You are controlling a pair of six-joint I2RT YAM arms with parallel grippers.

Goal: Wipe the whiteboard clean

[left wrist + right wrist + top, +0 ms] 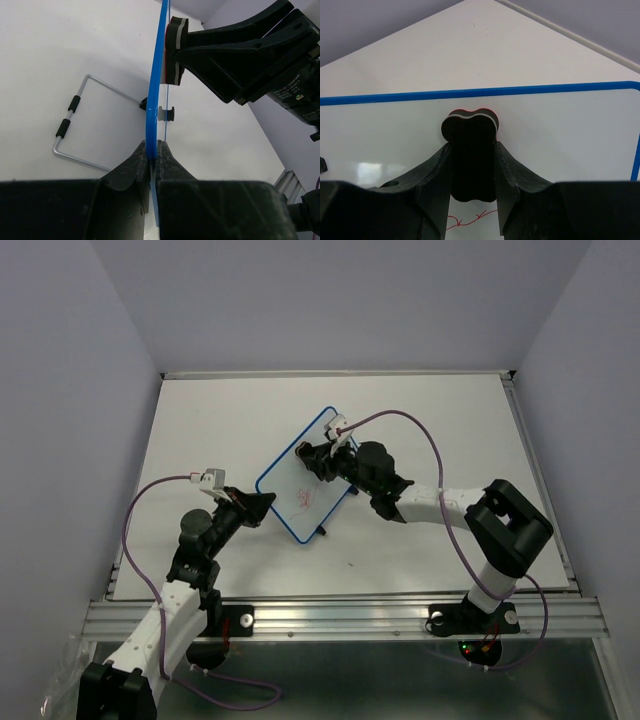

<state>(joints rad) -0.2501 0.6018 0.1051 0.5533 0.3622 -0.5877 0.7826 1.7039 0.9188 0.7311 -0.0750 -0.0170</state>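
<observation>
Whiteboard (305,480): I see it near the middle of the table (200,420), turned at an angle with one corner pointing to the far side.
Left gripper (152,150): clenched on the board's blue edge, with one finger on each face.
Right gripper (471,147): grasping a black eraser (470,125), whose pad is flat against the board's face.
Scribbles (303,502): red marks on the face, nearer my side than the eraser.
Wire stand (75,120): it juts out from the board's back.

blue-framed whiteboard (300,485), tilted, red scribbles
</observation>
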